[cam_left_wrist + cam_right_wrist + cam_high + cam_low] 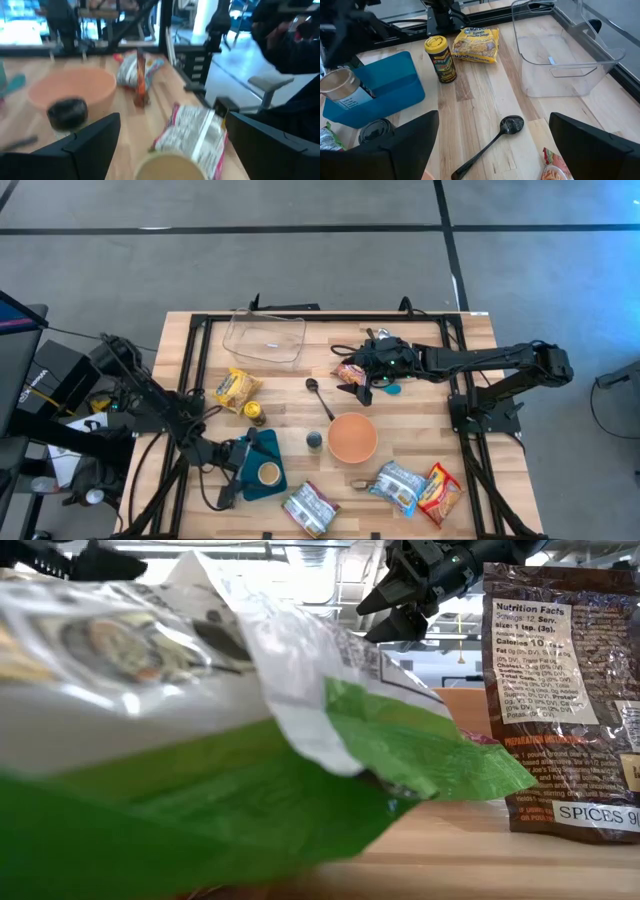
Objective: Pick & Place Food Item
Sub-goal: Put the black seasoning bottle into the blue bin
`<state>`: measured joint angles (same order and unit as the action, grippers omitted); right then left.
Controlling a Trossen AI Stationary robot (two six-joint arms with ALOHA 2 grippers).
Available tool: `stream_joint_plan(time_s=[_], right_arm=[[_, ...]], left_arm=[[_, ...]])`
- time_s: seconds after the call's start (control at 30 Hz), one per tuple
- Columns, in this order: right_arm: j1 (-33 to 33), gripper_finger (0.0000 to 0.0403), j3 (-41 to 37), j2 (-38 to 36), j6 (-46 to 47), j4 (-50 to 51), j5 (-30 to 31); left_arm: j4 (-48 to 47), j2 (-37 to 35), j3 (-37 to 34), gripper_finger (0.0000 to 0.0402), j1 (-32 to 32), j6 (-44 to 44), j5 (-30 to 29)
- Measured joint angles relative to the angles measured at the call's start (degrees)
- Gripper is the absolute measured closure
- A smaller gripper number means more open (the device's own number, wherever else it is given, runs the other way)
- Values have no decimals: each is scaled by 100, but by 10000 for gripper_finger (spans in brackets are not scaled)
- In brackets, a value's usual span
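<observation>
Wooden table [430,420]: right claw [362,374] spread wide above red noodle packet [349,373]; left claw [237,464] wide at teal bin [262,485].

Two matte black jointed arms, each with a two-fingered end effector of wedge-shaped fingers.

Left arm: reaches from the table's left edge toward the near-left area, elbow bent, forearm angled inward. Left gripper [240,465] well above the table, fingers [95,137] spread wide apart in its wrist view.

Right arm: stretched from its base at the right edge across toward table centre, elbow sharply bent, wrist level. Right gripper [362,377] raised above the tabletop, fingers [410,135] parted wide. Low view shows it [400,602] hanging well above the surface, jaws apart.
</observation>
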<state>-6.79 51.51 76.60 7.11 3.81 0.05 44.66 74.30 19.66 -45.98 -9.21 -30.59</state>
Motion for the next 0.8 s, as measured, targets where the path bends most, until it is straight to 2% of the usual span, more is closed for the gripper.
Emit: stream_joint_plan(time_s=[0.13, 0.4, 0.53, 0.8], right_arm=[[2, 30, 0, 0, 0, 0, 0], [0, 30, 0, 0, -2, 0, 0], [2, 30, 0, 0, -7, 1, 0], [1, 30, 0, 0, -22, 2, 0]], left_arm=[[-5, -435, 0, 56, 2, 483, -207], [-39, -1160, 0, 78, 185, 789, -1448], [-344, -1326, 0, 93, 347, 791, -1932], [-1185, -1618, 174, 120, 731, 600, -2094]])
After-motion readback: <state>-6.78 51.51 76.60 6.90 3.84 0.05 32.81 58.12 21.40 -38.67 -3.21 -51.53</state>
